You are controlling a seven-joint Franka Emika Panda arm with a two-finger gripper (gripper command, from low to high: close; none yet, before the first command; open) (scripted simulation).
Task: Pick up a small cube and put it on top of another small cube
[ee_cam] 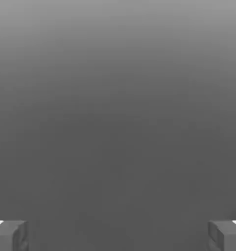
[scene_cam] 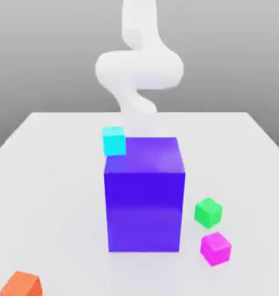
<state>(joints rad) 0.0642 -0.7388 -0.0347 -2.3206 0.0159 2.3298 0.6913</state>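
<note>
Magenta, the small cube sits on the white table near the front, on the exterior view's right, just beside the lower right corner of the big blue-purple block but apart from it. A green cube rests a little farther back, close to it. A cyan cube lies on the block's left top edge, and an orange cube sits at the near left. The white arm rises behind the block. The gripper is spread wide, its fingers holding nothing.
</note>
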